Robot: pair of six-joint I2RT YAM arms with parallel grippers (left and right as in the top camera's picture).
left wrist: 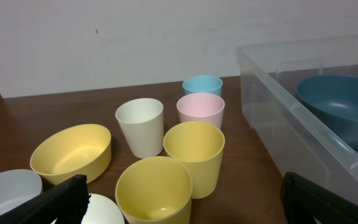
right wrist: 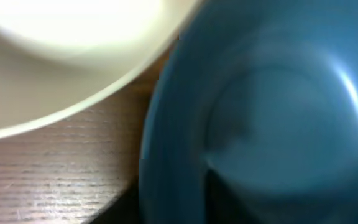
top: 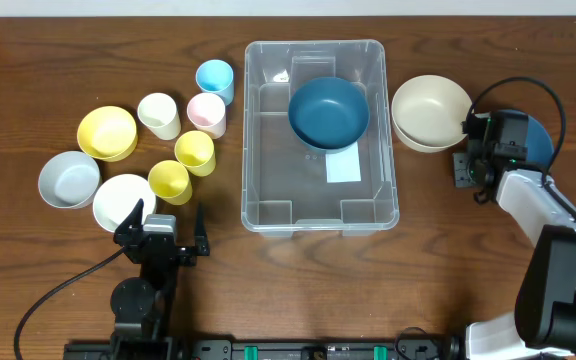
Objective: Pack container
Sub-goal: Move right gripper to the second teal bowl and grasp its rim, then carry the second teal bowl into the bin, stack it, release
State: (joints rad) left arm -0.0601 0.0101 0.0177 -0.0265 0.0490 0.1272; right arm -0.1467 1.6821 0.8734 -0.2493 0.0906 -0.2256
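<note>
My left gripper (top: 164,232) hangs near the front edge of the table (top: 28,60) with its jaws spread wide and nothing between them; in the left wrist view its dark fingers (left wrist: 64,196) sit at the two lower corners. Ahead of it stand two yellow cups (left wrist: 194,155), a white cup (left wrist: 140,126), a pink cup (left wrist: 201,109) and a light blue cup (left wrist: 202,84), with a yellow bowl (left wrist: 72,152) to their left. The container (top: 258,130) lies in the middle of the table, to the right of the cups, holding a dark blue bowl (top: 328,110) in its far half. My right gripper (top: 476,145) is at the left rim of a blue bowl (top: 540,135), just beside the cream bowls (top: 431,112). Its wrist view is blurred, but the jaws are nearly shut, closing on the rim
</note>
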